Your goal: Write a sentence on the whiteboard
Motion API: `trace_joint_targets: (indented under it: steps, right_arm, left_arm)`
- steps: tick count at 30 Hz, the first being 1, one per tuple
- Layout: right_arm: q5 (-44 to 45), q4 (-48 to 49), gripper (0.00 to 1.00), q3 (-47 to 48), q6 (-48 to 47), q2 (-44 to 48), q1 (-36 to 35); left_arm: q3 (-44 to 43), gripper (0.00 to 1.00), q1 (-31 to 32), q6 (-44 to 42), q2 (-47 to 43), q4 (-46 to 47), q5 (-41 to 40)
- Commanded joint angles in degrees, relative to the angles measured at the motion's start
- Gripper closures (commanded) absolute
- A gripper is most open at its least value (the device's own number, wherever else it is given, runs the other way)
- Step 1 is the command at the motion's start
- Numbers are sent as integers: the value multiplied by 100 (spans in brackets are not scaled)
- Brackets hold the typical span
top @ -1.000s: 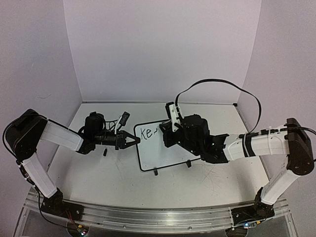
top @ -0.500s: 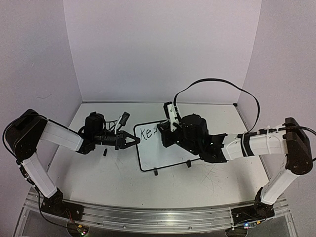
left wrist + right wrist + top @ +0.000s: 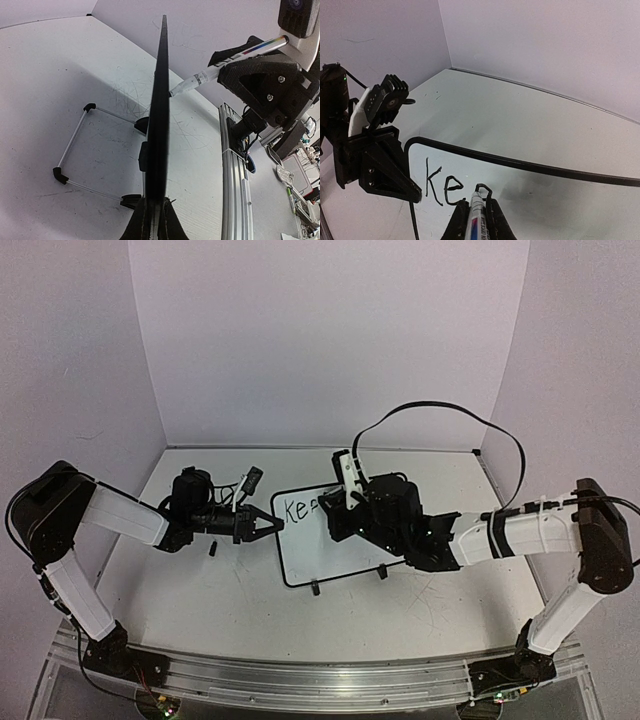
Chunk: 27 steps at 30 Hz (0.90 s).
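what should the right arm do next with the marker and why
Probably draw the marker tip rightward to form the next e. The lettering reads "Ke" plus a partly drawn next letter, the right gripper is shut on the marker at the whiteboard, and the left gripper clamps the board's edge.

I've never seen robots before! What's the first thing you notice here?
A small whiteboard sits in the middle of the table, with black letters "Ke" at its top left corner. The right gripper is shut on a marker whose tip is at the board beside them, while the left gripper clamps the board's left edge.
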<state>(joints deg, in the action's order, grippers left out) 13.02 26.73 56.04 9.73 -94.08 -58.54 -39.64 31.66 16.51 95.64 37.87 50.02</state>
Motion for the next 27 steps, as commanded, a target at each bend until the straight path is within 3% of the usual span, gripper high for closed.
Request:
trace_joint_targets:
  steps: [1,27]
  right_arm:
    - [40,-74,100,-116,88,44,41]
    - [214,-272,100,-266,68,254,39]
  left_arm:
    - [-59,100,-2,-61,-208,51,159]
    - [-66,100,-3,-52,-191,21,167]
